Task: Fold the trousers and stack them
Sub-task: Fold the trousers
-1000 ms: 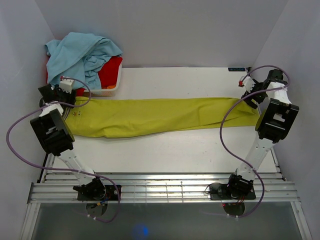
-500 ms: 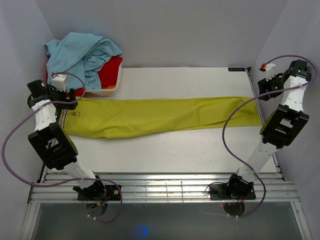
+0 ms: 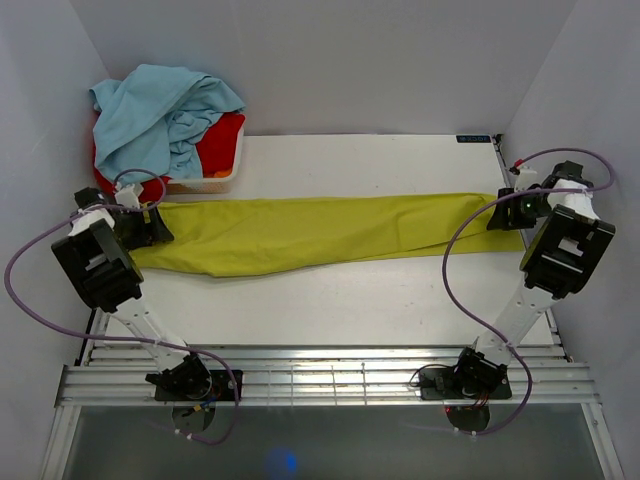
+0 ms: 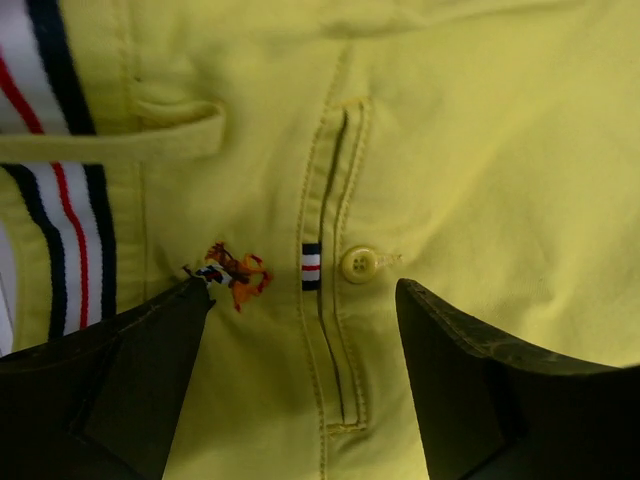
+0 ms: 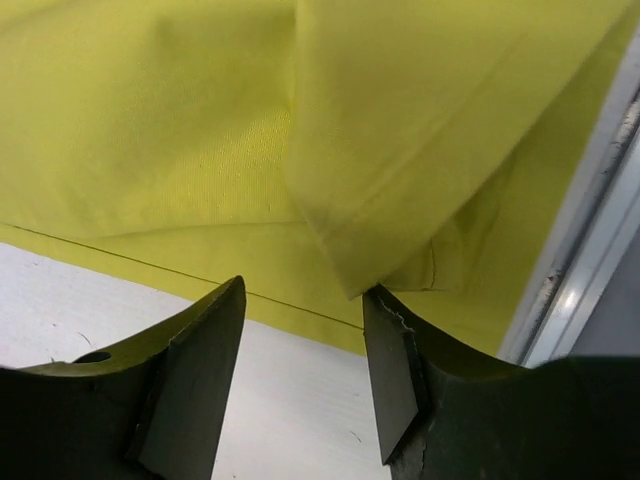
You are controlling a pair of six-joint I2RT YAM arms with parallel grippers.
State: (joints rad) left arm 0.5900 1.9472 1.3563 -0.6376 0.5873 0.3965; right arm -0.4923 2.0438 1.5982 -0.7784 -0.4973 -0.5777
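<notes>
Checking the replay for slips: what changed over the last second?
Both arms swung outward off the trousers, then returned: left pincer and right pincer are now open over its two ends, nothing held. Trousers and the clothes pile stayed put.

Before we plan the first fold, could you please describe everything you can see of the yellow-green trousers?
The trousers are plain chartreuse cloth, lying flat at full length across the table, legs overlapped, waist left, hems at the right table edge. The waist shows a striped band, a buttoned welt pocket and an embroidered logo. The left gripper and right gripper hang over its ends, jaws open; contact unclear.
</notes>
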